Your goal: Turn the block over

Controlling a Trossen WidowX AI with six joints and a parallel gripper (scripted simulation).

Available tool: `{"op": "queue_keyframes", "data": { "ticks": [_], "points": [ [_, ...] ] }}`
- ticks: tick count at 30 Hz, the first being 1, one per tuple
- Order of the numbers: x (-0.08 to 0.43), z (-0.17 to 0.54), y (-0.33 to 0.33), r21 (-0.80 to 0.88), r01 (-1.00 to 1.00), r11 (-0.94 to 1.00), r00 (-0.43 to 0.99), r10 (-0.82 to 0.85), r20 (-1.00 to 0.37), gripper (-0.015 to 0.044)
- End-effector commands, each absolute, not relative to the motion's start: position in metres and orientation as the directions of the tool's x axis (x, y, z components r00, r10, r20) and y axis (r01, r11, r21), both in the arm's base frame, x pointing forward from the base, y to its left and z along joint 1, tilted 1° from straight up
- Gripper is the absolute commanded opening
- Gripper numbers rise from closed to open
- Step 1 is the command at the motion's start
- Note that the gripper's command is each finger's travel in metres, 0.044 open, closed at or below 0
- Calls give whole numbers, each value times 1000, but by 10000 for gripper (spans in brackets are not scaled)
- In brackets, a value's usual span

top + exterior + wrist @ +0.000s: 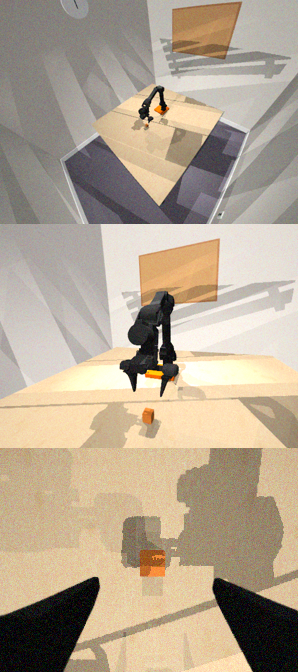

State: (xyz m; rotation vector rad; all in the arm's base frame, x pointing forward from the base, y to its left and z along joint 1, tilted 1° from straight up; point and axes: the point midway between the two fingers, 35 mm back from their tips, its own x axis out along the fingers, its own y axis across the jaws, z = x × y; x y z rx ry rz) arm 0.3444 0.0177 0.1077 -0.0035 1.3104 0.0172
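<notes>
A small orange block (pixel 146 125) (pixel 148 415) (pixel 152 564) sits on the pale wooden table (pixel 163 172) (pixel 58 382) (pixel 30 573), with shade across part of it. No mark can be made out clearly on the faces in view, so where its marked side points cannot be told. My gripper (pixel 146 119) (pixel 148 393) (pixel 156 582) is wide open and empty. In the exterior view its fingertips hang above the table, higher in the picture than the block. In the wrist view the block shows between and slightly beyond the two fingertips.
The orange arm base (pixel 158 109) (pixel 153 374) stands on the table behind the gripper. Shadows of the arm and broad shaded bands cross the table. The table's near corner (pixel 159 204) shows in the top view, with dark floor around it.
</notes>
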Motion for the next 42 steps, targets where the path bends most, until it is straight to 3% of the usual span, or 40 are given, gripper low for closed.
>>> {"op": "queue_keyframes", "data": {
  "ticks": [1, 4, 42],
  "points": [
    [355, 114, 19, 12, -19, 1000, 66, 13, -998, 440],
    [356, 116, 18, 11, -19, 1000, 16, 12, -1000, 440],
    [358, 51, 20, 10, -20, 1000, 16, 11, -1000, 440]
  ]
}}
